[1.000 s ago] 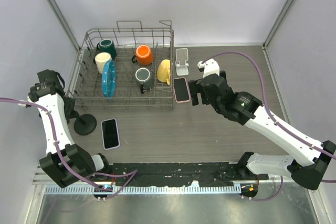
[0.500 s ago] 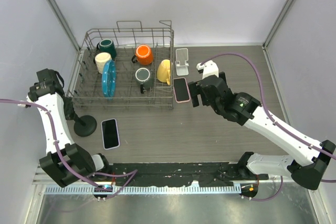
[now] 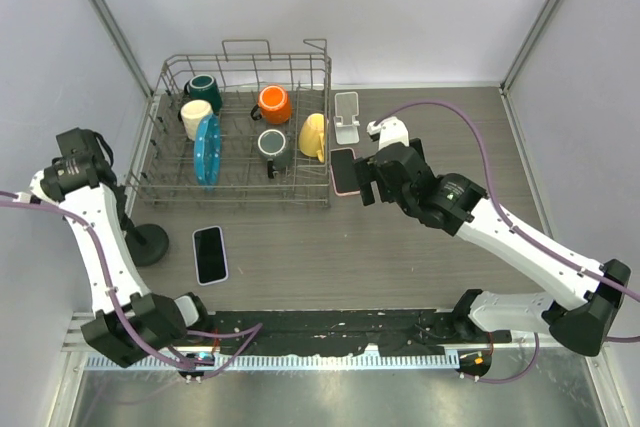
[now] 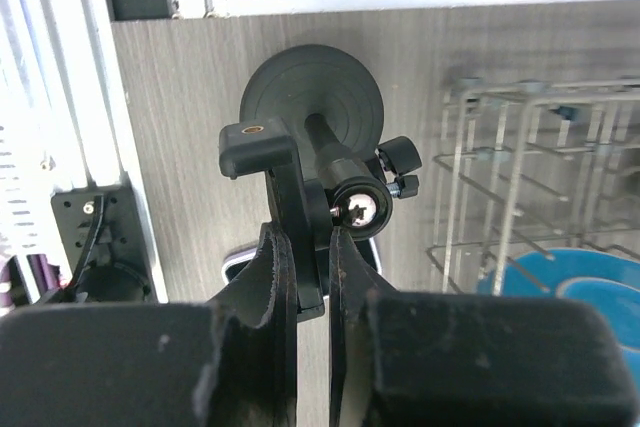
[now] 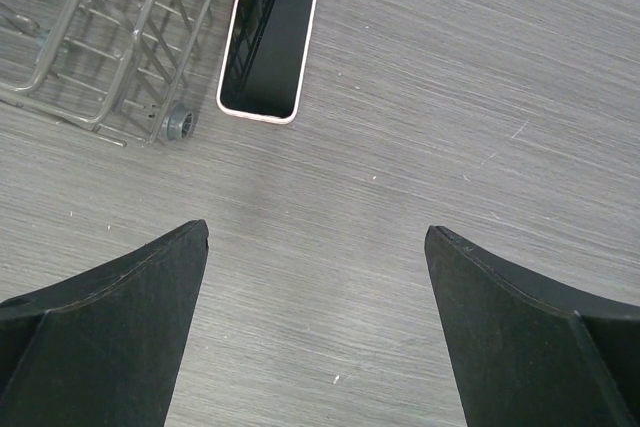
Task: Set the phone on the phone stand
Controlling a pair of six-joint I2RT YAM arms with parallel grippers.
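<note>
- Left gripper (image 4: 312, 247) is clamped on the black stand (image 4: 312, 97), at its bracket.
- Right gripper (image 5: 318, 235) hangs wide apart, empty, near the pink phone (image 5: 268, 42) beside the rack (image 5: 100, 77).

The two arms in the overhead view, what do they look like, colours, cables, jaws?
Both the left arm and right arm have white link shells with black joints and bases. A purple cable runs along each. The jaws are matte black, wedge-shaped in the right wrist view, flecked with pale specks in the left.
</note>
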